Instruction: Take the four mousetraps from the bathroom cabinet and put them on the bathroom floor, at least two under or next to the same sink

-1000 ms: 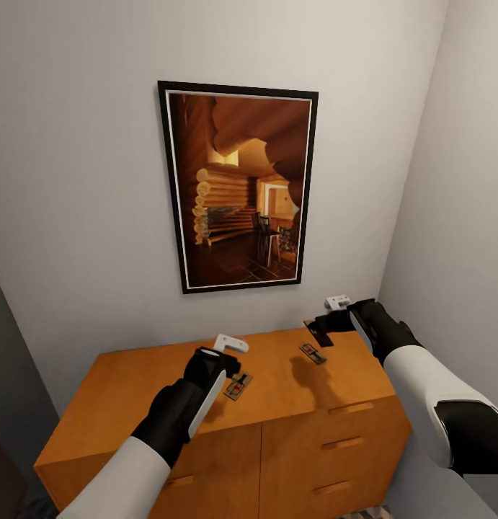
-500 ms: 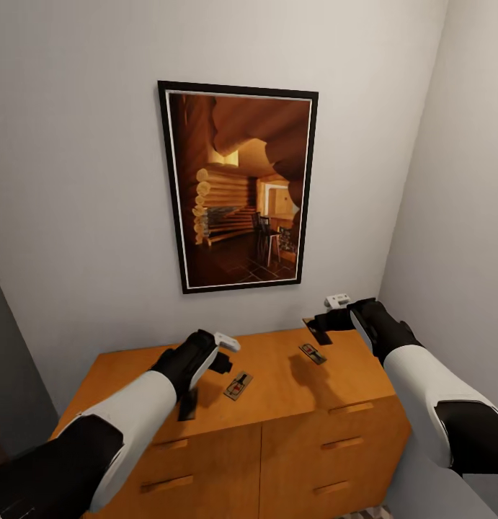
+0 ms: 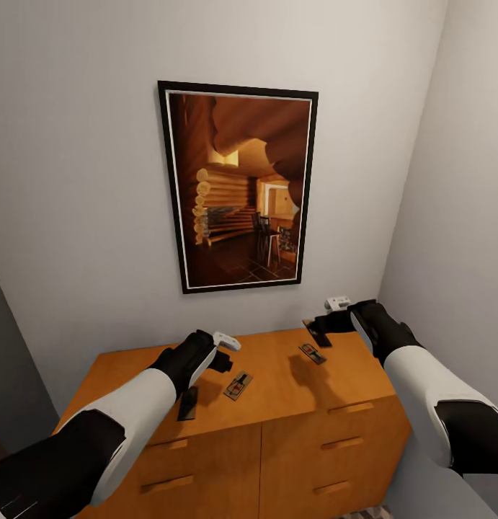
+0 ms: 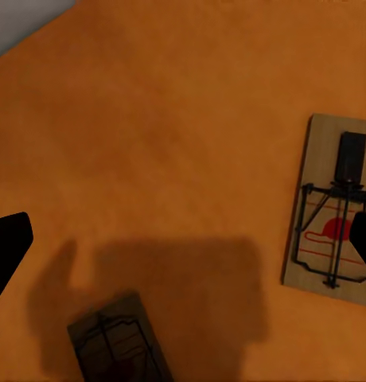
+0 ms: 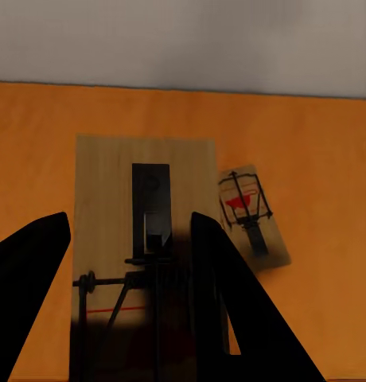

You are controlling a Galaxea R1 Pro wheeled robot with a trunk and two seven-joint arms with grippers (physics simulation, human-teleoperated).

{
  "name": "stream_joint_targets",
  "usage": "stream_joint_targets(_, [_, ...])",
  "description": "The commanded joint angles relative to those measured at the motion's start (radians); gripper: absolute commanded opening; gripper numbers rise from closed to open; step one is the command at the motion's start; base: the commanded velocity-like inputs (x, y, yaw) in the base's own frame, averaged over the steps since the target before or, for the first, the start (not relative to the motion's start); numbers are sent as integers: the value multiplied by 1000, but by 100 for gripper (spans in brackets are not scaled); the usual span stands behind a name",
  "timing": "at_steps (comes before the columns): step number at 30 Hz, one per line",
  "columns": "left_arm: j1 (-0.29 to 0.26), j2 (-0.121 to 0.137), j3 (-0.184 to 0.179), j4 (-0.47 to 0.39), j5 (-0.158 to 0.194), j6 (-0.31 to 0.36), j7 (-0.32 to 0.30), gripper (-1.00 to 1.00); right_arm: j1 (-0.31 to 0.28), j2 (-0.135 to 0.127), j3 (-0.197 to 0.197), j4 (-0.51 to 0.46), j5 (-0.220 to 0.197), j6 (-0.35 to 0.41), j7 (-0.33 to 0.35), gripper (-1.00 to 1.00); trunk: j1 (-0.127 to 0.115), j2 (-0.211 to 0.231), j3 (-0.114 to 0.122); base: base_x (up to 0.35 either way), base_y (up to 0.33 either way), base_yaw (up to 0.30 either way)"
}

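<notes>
Our right gripper (image 5: 127, 263) clamps one mousetrap (image 5: 143, 239) above the cabinet (image 3: 277, 432); our left gripper (image 4: 183, 239) hangs spread and empty over two others

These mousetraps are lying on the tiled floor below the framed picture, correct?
Not on the floor. The head view shows the mousetraps lying on top of the cabinet, below the framed picture.
</notes>
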Motion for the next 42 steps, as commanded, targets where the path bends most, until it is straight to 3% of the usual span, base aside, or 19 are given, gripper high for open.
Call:
stream_joint_targets(1, [-1,0,-4,0,5,4,1,100,-1,-1,4,1,10,2,8,-100,1,-2,-2,0,0,0])
stream_joint_targets(9, [-1,0,-4,-1,6,-6,-5,100,-1,-1,5,49,7,-11,-8,-100,1,-2,-2,0,0,0])
stream_joint_targets(17, [0,0,-17,-1,6,-32,-33,100,1,0,5,139,7,-171,-9,-100,1,-2,-2,0,0,0])
stream_joint_targets(22, [0,0,-22,-2,6,-36,-42,100,1,-1,3,147,9,-195,-1,-100,1,-2,-2,0,0,0])
stream_joint_targets(28, [0,0,-22,-14,6,-36,-88,100,1,-1,3,144,11,-194,0,-100,1,-2,-2,0,0,0])
stream_joint_targets(33, [0,0,-23,-21,5,-36,-179,100,1,-1,4,140,13,-187,-1,-100,1,-2,-2,0,0,0])
stream_joint_targets(42, [1,0,-23,-35,5,-36,-208,100,1,-1,-3,120,12,-106,-36,-100,1,-2,-2,0,0,0])
